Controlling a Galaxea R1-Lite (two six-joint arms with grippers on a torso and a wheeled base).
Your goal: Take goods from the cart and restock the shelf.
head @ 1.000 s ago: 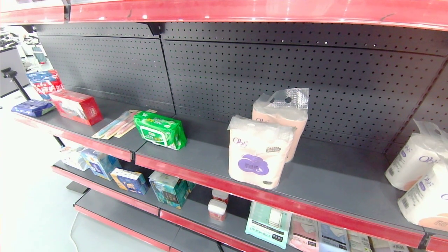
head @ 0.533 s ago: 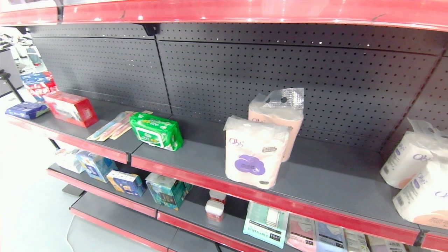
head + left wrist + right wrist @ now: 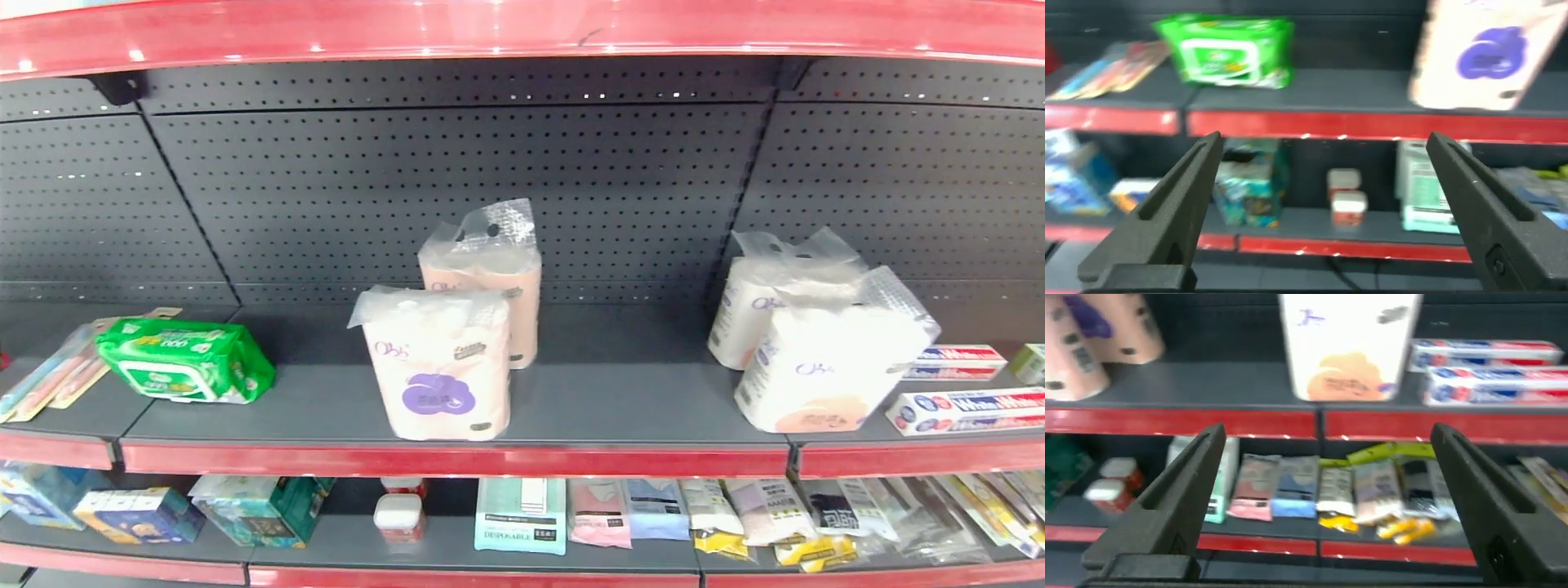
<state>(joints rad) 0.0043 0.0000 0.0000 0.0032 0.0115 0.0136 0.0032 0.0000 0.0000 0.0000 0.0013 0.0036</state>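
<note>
Shelf: the middle shelf (image 3: 457, 459) has a red front edge and a black pegboard back wall.
Pink packs: the purple-marked roll pack (image 3: 437, 363) stands upright at the front edge, near the middle. The pink roll pack (image 3: 490, 278) stands just behind it.
White packs: the front white roll pack (image 3: 824, 367) is tilted at the front edge, toward the right end. The rear white roll pack (image 3: 747, 314) is just behind it.
Left part: the green wet wipes pack (image 3: 184, 361) lies beside the toothbrushes (image 3: 49, 371).
Right end: two toothpaste boxes (image 3: 963, 408) lie beside the front white roll pack.
Lower shelf: a teal box (image 3: 261, 506), small jars (image 3: 398, 516) and flat packets (image 3: 600, 510).
Left claw (image 3: 1323, 143): fingers wide apart, holding nothing, facing the small jars.
Right claw (image 3: 1327, 429): fingers wide apart, holding nothing, facing the flat packets.
</note>
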